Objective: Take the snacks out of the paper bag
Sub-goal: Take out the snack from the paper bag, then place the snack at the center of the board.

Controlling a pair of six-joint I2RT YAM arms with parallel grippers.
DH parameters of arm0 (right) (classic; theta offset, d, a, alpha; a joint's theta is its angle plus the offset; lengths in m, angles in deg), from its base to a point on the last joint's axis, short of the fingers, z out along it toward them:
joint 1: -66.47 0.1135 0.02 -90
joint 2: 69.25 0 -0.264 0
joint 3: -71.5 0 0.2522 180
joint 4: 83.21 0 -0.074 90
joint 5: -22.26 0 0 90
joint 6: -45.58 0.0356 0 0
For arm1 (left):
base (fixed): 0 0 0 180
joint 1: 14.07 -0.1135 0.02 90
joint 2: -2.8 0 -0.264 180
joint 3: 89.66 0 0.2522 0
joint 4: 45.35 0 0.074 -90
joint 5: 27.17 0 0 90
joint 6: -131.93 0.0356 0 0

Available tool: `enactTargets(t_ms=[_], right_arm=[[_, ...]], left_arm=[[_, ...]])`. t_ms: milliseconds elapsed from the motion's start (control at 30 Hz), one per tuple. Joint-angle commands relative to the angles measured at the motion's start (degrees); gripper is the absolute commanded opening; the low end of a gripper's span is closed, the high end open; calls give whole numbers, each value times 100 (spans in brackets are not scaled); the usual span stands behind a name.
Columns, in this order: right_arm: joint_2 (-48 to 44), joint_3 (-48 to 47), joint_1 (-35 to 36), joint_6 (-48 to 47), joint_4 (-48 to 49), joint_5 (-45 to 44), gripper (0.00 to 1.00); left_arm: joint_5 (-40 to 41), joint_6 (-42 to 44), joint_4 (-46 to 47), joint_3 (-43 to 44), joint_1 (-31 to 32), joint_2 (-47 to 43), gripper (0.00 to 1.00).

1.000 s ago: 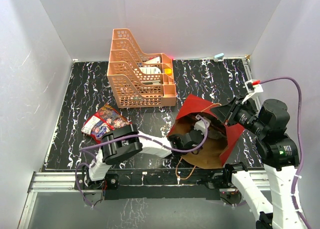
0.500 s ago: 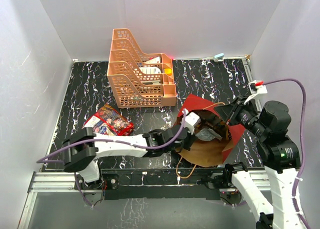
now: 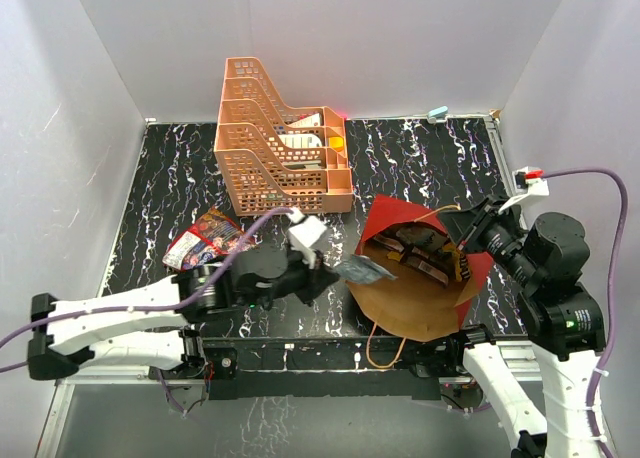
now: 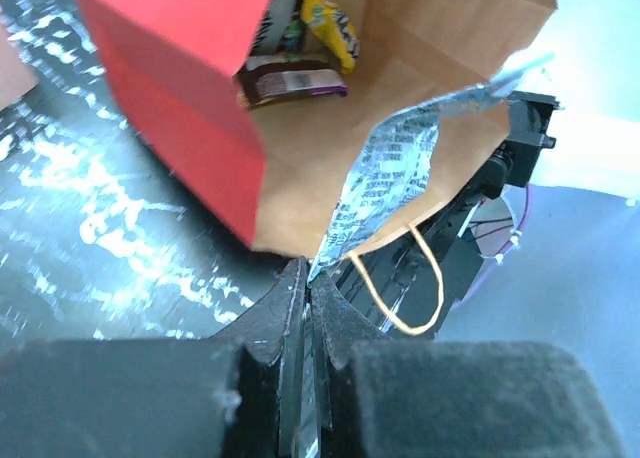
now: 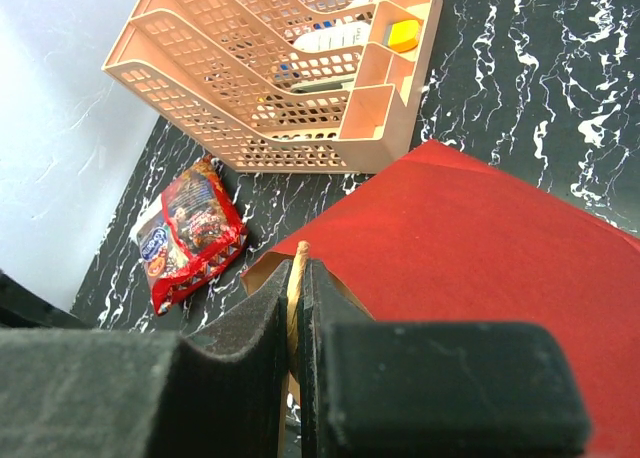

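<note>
The paper bag (image 3: 415, 298) lies on its side, dark red outside, brown inside, its mouth facing the arms. Just left of that mouth, my left gripper (image 3: 336, 271) is shut on a silver packet (image 3: 365, 270), which hangs outside the bag. In the left wrist view the silver packet (image 4: 392, 173) sticks up from the closed jaws. Brown and yellow snacks (image 3: 420, 250) remain inside; a brown packet (image 4: 292, 81) and a yellow one (image 4: 330, 18) show there. My right gripper (image 3: 463, 241) is shut on the bag's cord handle (image 5: 297, 278) at the rim. A large red snack bag (image 3: 205, 240) lies on the table.
An orange lattice tray rack (image 3: 280, 143) with items in it stands at the back, behind the paper bag. The bag's other cord handle (image 3: 380, 348) loops over the table's near edge. White walls close the table on three sides.
My left gripper has drawn back out of the bag to the left, bringing the silver packet with it. The right gripper has kept its hold and shifted slightly right.
</note>
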Motion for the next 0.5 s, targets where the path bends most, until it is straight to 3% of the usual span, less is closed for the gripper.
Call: enactTargets(t_ms=[0, 133, 233, 300, 467], right_arm=[[74, -85, 9, 10, 407, -80, 7], [170, -120, 8, 7, 464, -6, 7], [170, -96, 8, 40, 498, 37, 7], [153, -69, 4, 83, 518, 46, 7], [106, -5, 8, 186, 618, 61, 7]], left_arm=[[1200, -912, -1249, -332, -23, -880, 0], [2668, -2301, -2729, -402, -131, -1220, 0], [2766, -2670, -3141, -472, -433, -1305, 0], [2387, -2719, -3110, -595, -819, -1291, 0], [166, -2315, -2137, -868, -2320, -782, 0]])
